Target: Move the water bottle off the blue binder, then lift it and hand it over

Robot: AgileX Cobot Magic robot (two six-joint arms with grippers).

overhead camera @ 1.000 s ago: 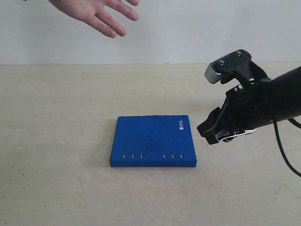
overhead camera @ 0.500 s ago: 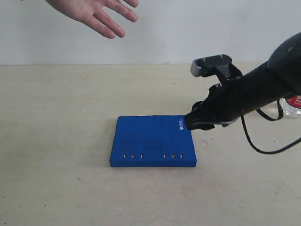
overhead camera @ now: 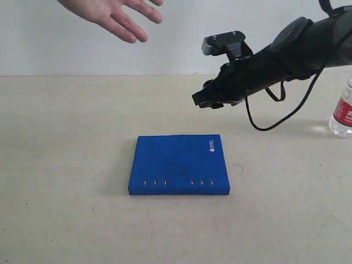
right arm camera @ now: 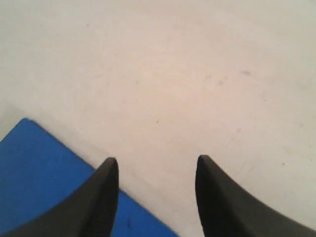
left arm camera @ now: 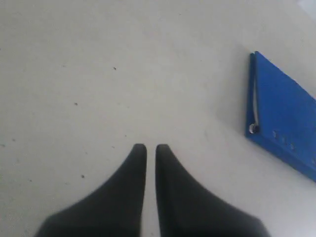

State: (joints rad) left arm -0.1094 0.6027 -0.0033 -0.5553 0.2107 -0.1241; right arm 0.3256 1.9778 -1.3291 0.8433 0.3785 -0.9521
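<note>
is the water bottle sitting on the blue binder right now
No, the water bottle stands on the table at the far right, apart from the blue binder.

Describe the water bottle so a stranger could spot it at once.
On the beige table, the blue binder lies flat near the middle. Far to its right, at the exterior view's edge, the water bottle stands upright, well off the binder. It alone is clear plastic, with a red-and-white label.
</note>
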